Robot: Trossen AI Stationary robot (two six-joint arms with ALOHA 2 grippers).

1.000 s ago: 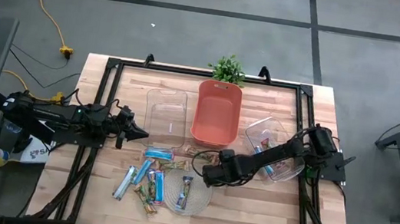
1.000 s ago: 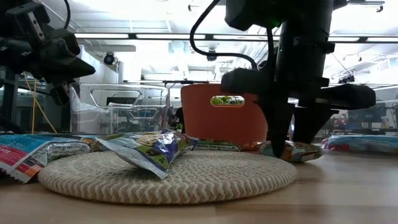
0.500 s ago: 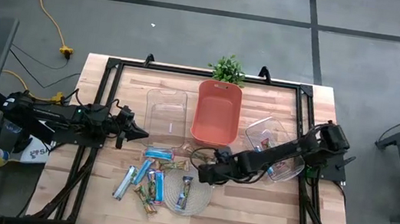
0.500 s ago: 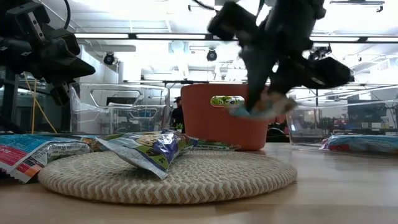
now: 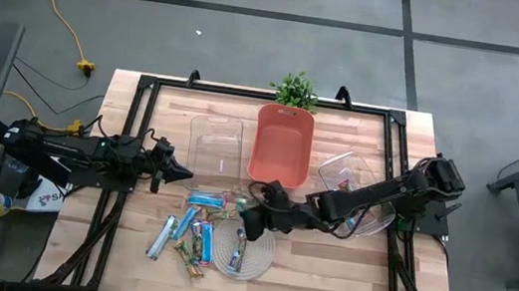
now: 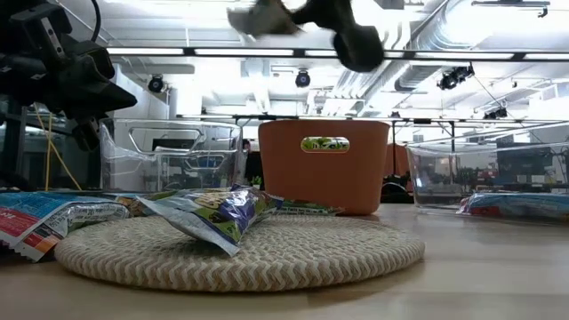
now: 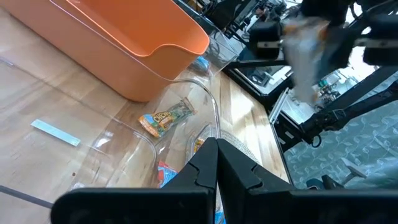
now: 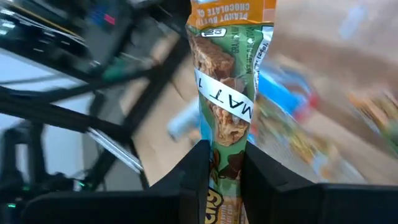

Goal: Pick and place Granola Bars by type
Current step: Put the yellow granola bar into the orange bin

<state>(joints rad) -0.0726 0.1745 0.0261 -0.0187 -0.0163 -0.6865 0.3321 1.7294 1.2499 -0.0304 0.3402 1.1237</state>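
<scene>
Several granola bars (image 5: 190,234) lie on the table and on the round woven mat (image 5: 259,258), and one lies near my gripper (image 7: 166,117) in the left wrist view. My right gripper (image 5: 249,227) hangs high over the mat's far edge, shut on a green-brown bar (image 8: 225,93). The low view shows that bar (image 6: 258,16) near the top of the picture. My left gripper (image 5: 179,172) is shut and waits above the table's left side, near the left clear bin (image 5: 215,148). My right gripper pinches the green-brown bar between its two fingers (image 8: 194,168) at one end (image 8: 224,158). The bar runs straight on past the fingertips, its orange end (image 8: 233,9) farthest from them. It is lifted clear of the table and the mat.
An orange bin (image 5: 281,148) stands at the far middle between two clear bins. The right clear bin (image 5: 349,188) has bars in it. A small plant (image 5: 296,91) sits at the far edge. A blue bar (image 5: 204,200) lies near the left clear bin.
My right gripper was down at a bar beside the mat's right side. It has risen with the bar held, tipped over, and swung toward the table's left, ending high above the mat. The bar is now lifted clear of the table.
</scene>
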